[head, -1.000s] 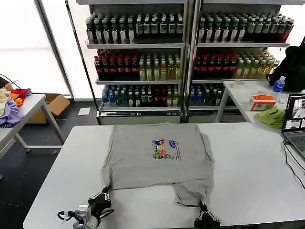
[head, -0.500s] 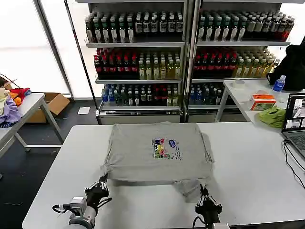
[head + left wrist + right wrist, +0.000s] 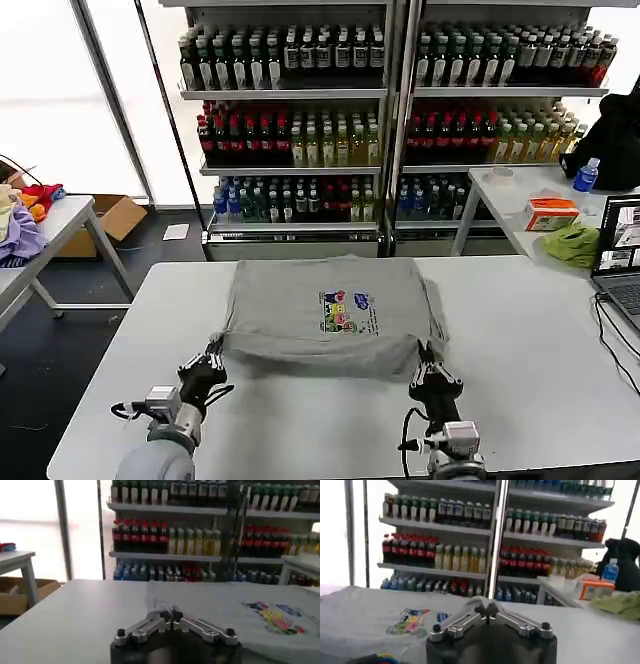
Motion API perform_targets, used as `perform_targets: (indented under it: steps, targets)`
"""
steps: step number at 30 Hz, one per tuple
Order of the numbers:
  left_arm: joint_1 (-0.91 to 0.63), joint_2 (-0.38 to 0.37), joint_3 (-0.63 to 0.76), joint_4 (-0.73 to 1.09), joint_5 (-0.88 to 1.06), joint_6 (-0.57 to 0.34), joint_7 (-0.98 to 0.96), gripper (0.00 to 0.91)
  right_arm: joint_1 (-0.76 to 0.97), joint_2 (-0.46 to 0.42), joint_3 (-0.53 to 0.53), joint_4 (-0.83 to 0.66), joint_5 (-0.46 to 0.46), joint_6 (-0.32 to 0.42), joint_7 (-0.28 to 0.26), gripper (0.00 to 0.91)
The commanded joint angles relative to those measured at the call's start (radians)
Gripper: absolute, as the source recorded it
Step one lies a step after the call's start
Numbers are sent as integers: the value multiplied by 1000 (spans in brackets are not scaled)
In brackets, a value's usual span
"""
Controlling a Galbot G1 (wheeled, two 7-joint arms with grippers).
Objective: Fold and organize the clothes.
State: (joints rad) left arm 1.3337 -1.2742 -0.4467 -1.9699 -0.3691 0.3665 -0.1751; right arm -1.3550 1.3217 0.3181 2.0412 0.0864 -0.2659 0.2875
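A light grey T-shirt [image 3: 320,300] with a small multicoloured chest print [image 3: 347,312] lies on the white table [image 3: 540,350], its near part doubled under or over along a fold. My left gripper [image 3: 212,352] is shut on the shirt's near left corner. At the near right corner my right gripper [image 3: 428,355] is also shut, pinching cloth. In the left wrist view the gripper [image 3: 171,615] holds a tuft of grey cloth, with the shirt [image 3: 240,600] spread beyond. The right wrist view shows that gripper [image 3: 486,607] closed on a fold, with the shirt [image 3: 365,615] beside it.
A laptop [image 3: 620,260] with cables sits at the table's right edge. The side table at right holds a lime-green cloth [image 3: 572,243] and an orange box [image 3: 551,213]. Purple and orange garments [image 3: 20,225] lie on the left table. Drink shelves [image 3: 300,120] stand behind.
Both grippers have moved away from the near table edge toward the shelves, carrying the shirt's near edge. The drooping flap at the right has been drawn up, so the shirt looks shorter.
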Motion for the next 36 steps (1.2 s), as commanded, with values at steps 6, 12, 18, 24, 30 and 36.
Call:
perform_targets:
  steps: [6, 12, 18, 24, 30, 36]
  targets:
    - [-253, -18, 76, 242, -77, 37, -70, 0, 188, 10, 14, -201, 64, -12, -25, 0]
    - [-285, -21, 79, 285, -80, 41, -78, 0, 232, 38, 7, -234, 51, -22, -36, 0]
    - [-297, -16, 71, 315, -83, 41, -77, 0, 294, 64, -3, -306, 40, -36, -36, 0]
    - [-323, -20, 62, 341, -90, 51, -83, 0, 354, 72, -14, -350, 28, -58, -47, 0]
    - [-345, -20, 65, 361, -94, 57, -83, 0, 441, 66, -19, -406, 35, -80, -52, 0]
    - [-355, -16, 72, 381, -90, 64, -79, 0, 500, 45, -35, -457, 49, -93, -57, 0]
